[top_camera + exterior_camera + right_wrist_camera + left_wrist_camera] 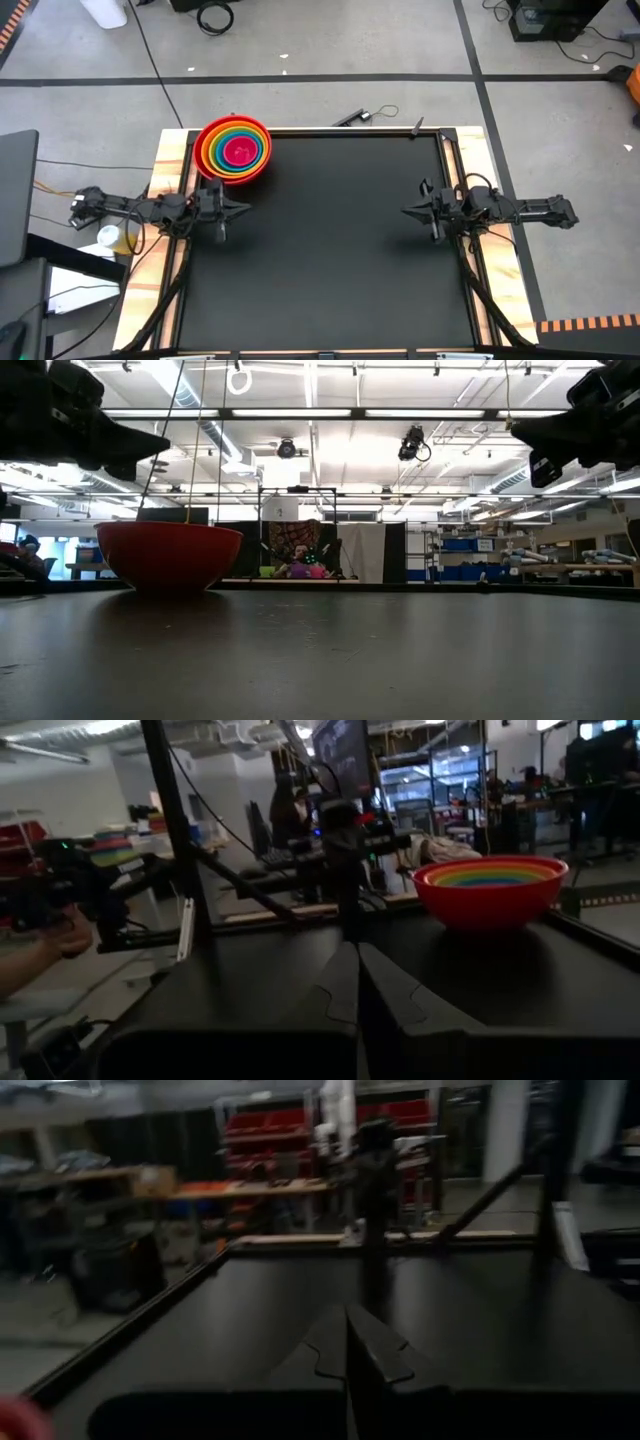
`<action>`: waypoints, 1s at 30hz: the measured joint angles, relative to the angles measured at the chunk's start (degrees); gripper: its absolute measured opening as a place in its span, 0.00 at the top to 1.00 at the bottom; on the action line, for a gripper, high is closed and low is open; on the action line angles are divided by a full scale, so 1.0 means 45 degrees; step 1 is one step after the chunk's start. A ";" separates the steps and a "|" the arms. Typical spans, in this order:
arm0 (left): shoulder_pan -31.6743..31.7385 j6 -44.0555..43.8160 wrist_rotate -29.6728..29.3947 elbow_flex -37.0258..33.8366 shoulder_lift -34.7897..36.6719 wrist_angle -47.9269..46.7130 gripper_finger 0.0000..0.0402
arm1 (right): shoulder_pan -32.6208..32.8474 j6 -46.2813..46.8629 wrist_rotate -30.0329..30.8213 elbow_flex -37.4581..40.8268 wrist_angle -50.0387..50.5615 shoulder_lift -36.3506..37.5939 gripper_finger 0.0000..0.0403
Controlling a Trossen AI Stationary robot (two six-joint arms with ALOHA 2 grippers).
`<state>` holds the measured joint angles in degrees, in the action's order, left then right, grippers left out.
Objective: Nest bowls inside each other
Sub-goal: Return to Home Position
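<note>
The bowls [234, 150] sit nested one inside another at the table's far left corner: red outermost, then orange, yellow-green, blue, and magenta pink in the middle. The stack rests by the red bowl's base [168, 586] on the black table top, and it also shows as a rainbow of rims [490, 878] in the right wrist view. My left gripper [246, 208] hovers shut at the table's left edge, just near of the stack, pointing level toward the right. My right gripper [406, 210] hovers shut at the right edge, pointing level toward the left. Neither touches a bowl.
The black table top [340, 260] stretches between the two arms. A raised frame [350, 130] runs along its far edge. A person's hand [55, 945] shows beyond the table in the right wrist view.
</note>
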<state>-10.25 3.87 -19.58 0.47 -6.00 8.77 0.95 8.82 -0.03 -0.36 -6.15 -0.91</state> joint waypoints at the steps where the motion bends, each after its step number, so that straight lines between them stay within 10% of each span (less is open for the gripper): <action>1: 0.0116 0.0175 0.0380 0.0000 0.0005 0.0111 1.00 | 0.0000 0.0004 0.0068 0.0000 0.0146 0.0001 0.98; 30: 0.2100 -0.1684 0.1231 -0.0015 0.0005 0.0157 0.94 | 0.0000 0.0009 0.0416 0.0000 0.1102 -0.0214 0.95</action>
<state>-0.80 -3.70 -14.04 0.40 -5.98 9.47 0.95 8.87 1.85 -0.36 -1.19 -1.87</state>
